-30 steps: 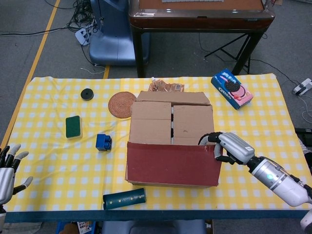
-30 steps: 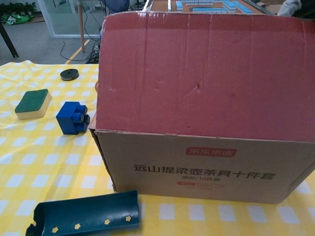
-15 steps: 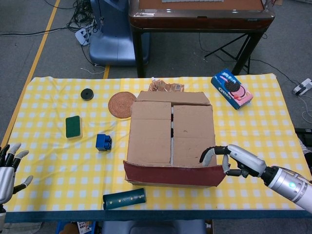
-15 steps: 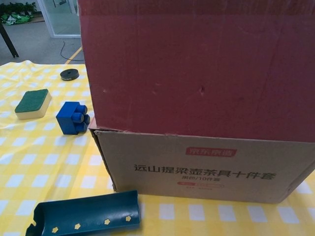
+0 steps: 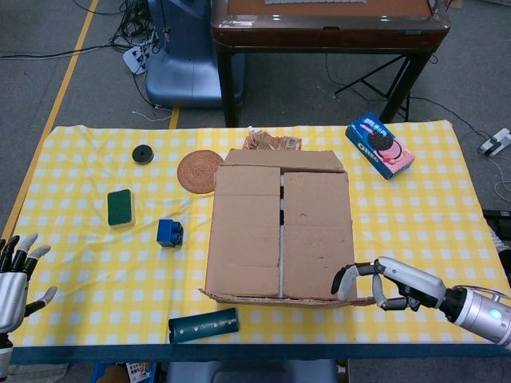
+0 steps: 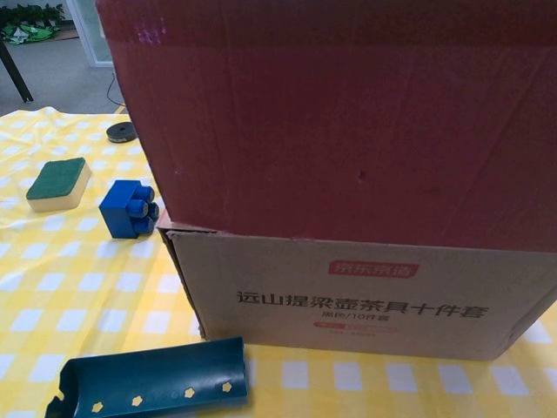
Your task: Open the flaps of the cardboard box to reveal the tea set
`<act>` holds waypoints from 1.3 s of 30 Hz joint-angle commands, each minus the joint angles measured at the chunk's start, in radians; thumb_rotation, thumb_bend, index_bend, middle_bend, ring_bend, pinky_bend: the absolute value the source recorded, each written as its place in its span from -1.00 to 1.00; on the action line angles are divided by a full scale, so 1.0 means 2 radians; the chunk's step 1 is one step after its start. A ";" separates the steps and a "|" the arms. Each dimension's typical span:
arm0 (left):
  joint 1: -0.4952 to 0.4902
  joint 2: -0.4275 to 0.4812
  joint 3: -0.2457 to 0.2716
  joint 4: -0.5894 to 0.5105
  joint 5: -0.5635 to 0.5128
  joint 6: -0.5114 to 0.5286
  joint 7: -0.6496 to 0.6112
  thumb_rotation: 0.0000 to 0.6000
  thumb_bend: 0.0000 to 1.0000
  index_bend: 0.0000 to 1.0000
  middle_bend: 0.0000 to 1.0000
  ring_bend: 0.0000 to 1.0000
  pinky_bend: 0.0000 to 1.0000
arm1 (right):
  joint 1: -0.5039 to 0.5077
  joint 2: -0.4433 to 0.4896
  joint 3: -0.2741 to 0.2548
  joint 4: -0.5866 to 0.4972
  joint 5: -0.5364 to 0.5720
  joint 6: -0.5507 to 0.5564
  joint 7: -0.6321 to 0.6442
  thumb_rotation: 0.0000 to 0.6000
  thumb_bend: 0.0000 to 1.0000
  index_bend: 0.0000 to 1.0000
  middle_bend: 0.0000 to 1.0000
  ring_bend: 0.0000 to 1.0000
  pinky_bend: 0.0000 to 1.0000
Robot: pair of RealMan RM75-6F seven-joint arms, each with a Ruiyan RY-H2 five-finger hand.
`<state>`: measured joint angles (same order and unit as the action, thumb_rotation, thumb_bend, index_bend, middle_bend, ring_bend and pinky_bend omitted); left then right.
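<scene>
Swung further outward, the brown cardboard box's (image 5: pixel 279 235) red-faced front flap (image 6: pixel 339 122) is pinched by the right hand (image 5: pixel 382 285); the left hand (image 5: pixel 14 275), well left of it, spreads empty.

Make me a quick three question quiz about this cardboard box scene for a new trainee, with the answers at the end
1. True or false: the right hand is at the near red flap of the cardboard box.
2. What covers the box's contents now? A) two inner flaps B) nothing C) a cloth
3. Which blue thing lies between the green sponge and the box?

Key: 1 true; 2 A; 3 the blue block.
</scene>
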<state>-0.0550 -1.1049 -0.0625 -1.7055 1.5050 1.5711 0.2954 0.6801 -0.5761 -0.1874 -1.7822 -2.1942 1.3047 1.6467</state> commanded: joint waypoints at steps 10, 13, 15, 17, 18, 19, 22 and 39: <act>0.002 0.002 0.001 -0.006 0.004 0.004 0.005 1.00 -0.59 -0.41 -0.79 -0.90 -1.00 | 0.018 -0.005 -0.031 0.024 -0.022 0.029 0.032 1.00 1.00 -0.14 -0.33 -0.30 -0.49; 0.001 0.003 0.000 -0.006 0.004 0.004 0.006 1.00 -0.59 -0.41 -0.79 -0.90 -1.00 | 0.015 -0.004 -0.032 0.022 -0.007 0.025 0.014 1.00 1.00 -0.14 -0.32 -0.30 -0.49; -0.001 0.005 -0.001 -0.006 0.005 0.002 0.006 1.00 -0.59 -0.41 -0.79 -0.90 -1.00 | 0.011 -0.002 -0.030 0.019 0.009 0.016 -0.010 1.00 1.00 -0.14 -0.32 -0.30 -0.49; -0.005 0.009 -0.003 -0.006 0.007 -0.001 0.008 1.00 -0.59 -0.41 -0.79 -0.90 -1.00 | 0.005 0.000 -0.026 0.011 0.030 0.002 -0.049 1.00 1.00 -0.14 -0.32 -0.30 -0.49; -0.008 0.011 -0.004 -0.007 0.009 -0.003 0.008 1.00 -0.59 -0.41 -0.79 -0.90 -1.00 | 0.001 0.001 -0.024 0.007 0.041 -0.005 -0.068 1.00 1.00 -0.14 -0.32 -0.30 -0.49; -0.011 0.013 -0.005 -0.007 0.012 -0.005 0.008 1.00 -0.59 -0.41 -0.79 -0.90 -1.00 | -0.003 0.001 -0.021 0.002 0.054 -0.012 -0.090 1.00 0.99 -0.14 -0.32 -0.30 -0.49; -0.024 0.022 -0.009 -0.011 0.022 -0.017 0.003 1.00 -0.59 -0.40 -0.79 -0.89 -1.00 | -0.020 -0.002 -0.010 -0.017 0.102 -0.039 -0.181 1.00 0.62 -0.14 -0.32 -0.30 -0.49; -0.237 0.059 -0.027 0.018 0.194 -0.169 -0.285 1.00 -0.14 -0.24 -0.44 -0.62 -0.89 | -0.134 -0.054 0.063 -0.089 0.311 -0.002 -0.616 1.00 0.04 -0.21 -0.37 -0.35 -0.49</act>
<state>-0.4195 -0.9886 -0.1086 -1.6921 1.8043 1.3150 -0.1792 0.4634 -0.6575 -0.0962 -1.9239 -1.6382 1.2725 0.4939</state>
